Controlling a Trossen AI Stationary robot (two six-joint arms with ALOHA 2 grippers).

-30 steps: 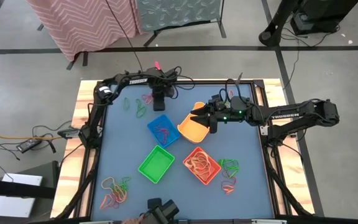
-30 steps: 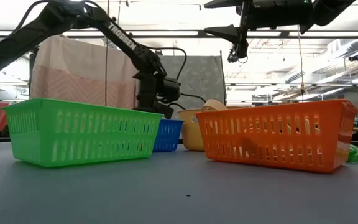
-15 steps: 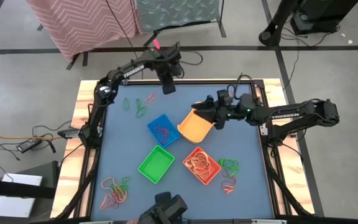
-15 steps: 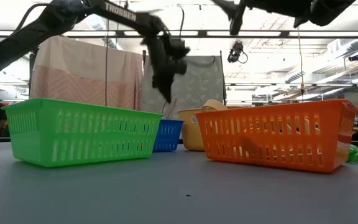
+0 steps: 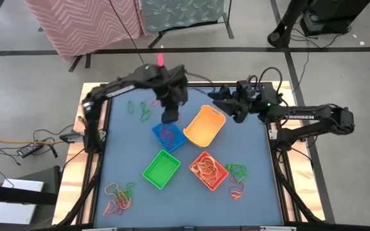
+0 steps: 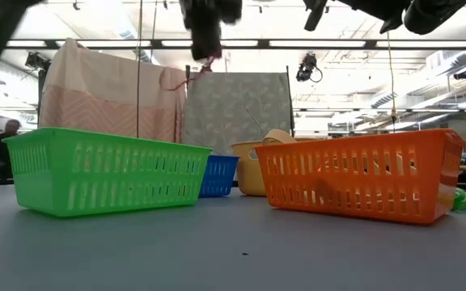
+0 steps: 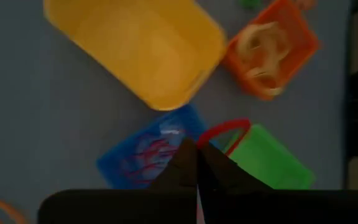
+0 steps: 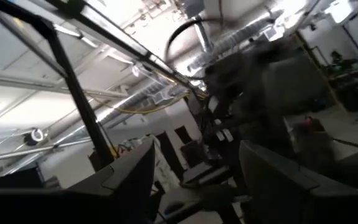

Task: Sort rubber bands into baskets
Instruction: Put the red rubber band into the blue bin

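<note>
Seen from above, four baskets cluster at the centre of the blue bench [image 5: 124, 138], leaving open surface along its left side and lower middle. The left tool [image 5: 169, 117] hangs over the blue basket [image 5: 168, 135], jaws together on a red rubber band [image 7: 224, 130]; the left wrist view shows the loop dangling from the tips above the blue and green tubs. The right tool [image 5: 216, 97] sits raised at the upper right of centre, jaws apart and holding nothing, its wrist camera facing the ceiling.

The blue basket holds reddish bands; the orange basket [image 5: 208, 171] holds pale orange ones. The yellow basket [image 5: 205, 126] and green basket [image 5: 162, 169] look bare. Loose bands lie at lower left [image 5: 119, 196], lower right [image 5: 236, 173] and upper left [image 5: 143, 110].

Only the low view shows the band [image 6: 191, 77] hanging high above the basket rims.
</note>
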